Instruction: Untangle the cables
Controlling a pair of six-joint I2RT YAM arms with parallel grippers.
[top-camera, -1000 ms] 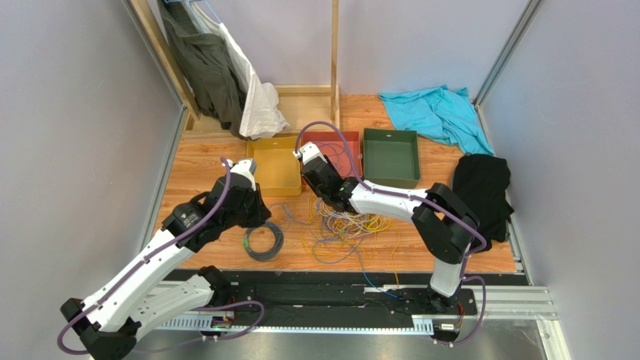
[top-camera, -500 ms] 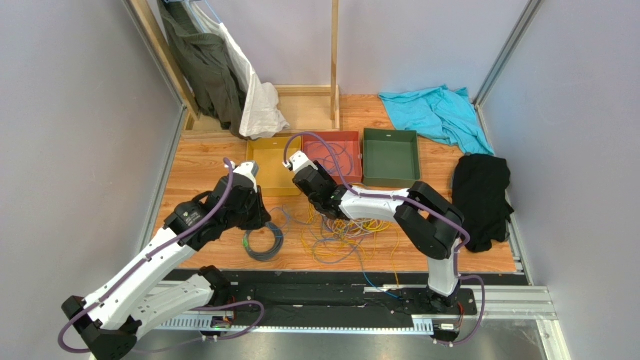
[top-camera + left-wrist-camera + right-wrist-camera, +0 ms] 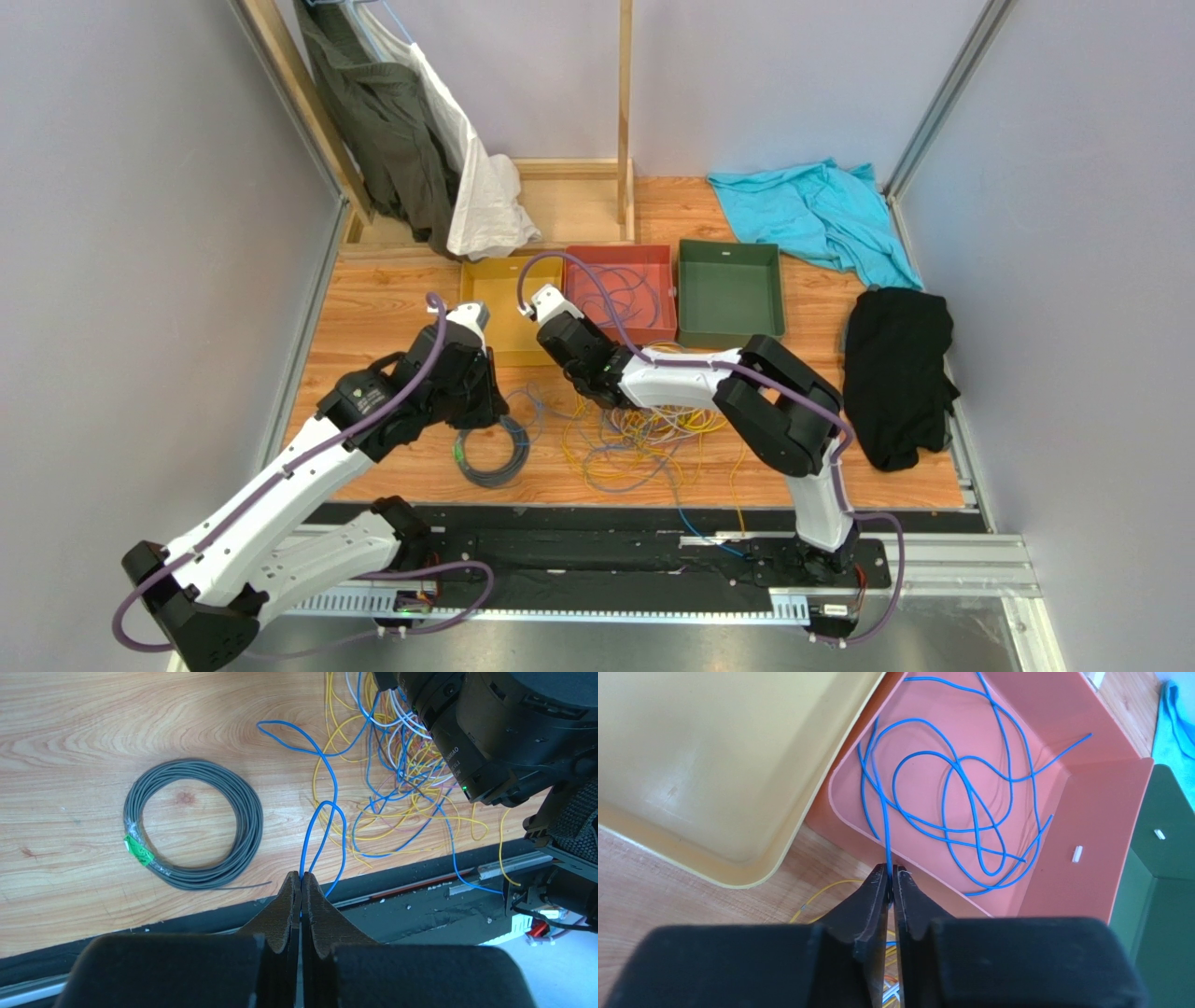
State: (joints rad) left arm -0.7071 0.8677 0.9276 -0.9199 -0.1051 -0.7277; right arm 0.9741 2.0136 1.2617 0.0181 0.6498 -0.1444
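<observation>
Left wrist view: your left pincer clenches a thin blue cable loop leading to the yellow, white and blue cable tangle on the wooden bench. Your right pincer grips a blue cable looping through the red plastic tray.

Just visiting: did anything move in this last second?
The right gripper swung to its left, from the edge of the red tray towards the yellow tray, and closed; it now pinches the blue cable trailing out of the red tray. The left gripper barely shifted, still clamped on a blue loop. The grey coil and both trays stayed put.
</observation>
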